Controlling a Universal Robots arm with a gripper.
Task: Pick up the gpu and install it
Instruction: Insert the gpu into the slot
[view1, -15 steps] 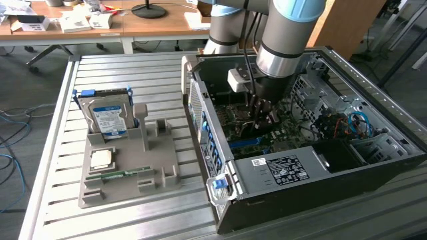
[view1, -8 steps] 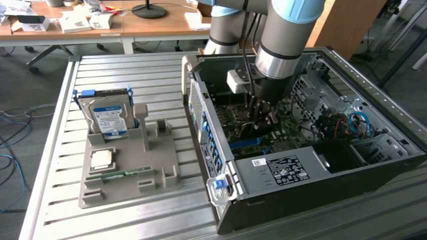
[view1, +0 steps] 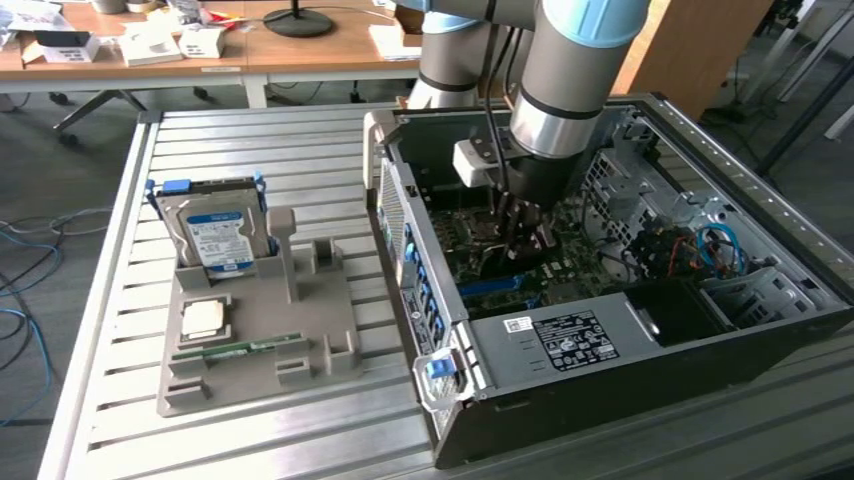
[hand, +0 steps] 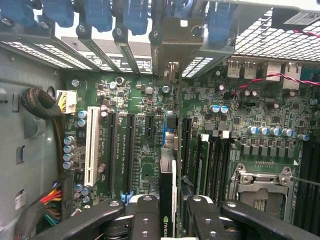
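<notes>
The gpu (hand: 167, 187) shows edge-on as a thin dark card with a logo on its upper edge, standing upright over the motherboard (hand: 140, 100) inside the open computer case (view1: 587, 340). Its silvery end bracket (hand: 175, 42) sits against the case's rear slot openings, among the blue retainers. My gripper (hand: 172, 220) is shut on the card, one black finger (hand: 145, 220) on each side of it. In the exterior view the gripper (view1: 523, 235) reaches straight down into the middle of the case, and the card below it is mostly hidden.
A grey holder tray (view1: 320, 330) on the slatted table at the exterior view's left carries a hard drive (view1: 220, 235), a square chip (view1: 203, 318) and a green memory stick (view1: 247, 348). Beside the card are a white slot (hand: 91, 145), cable bundles (hand: 50, 200) and the processor socket (hand: 262, 185).
</notes>
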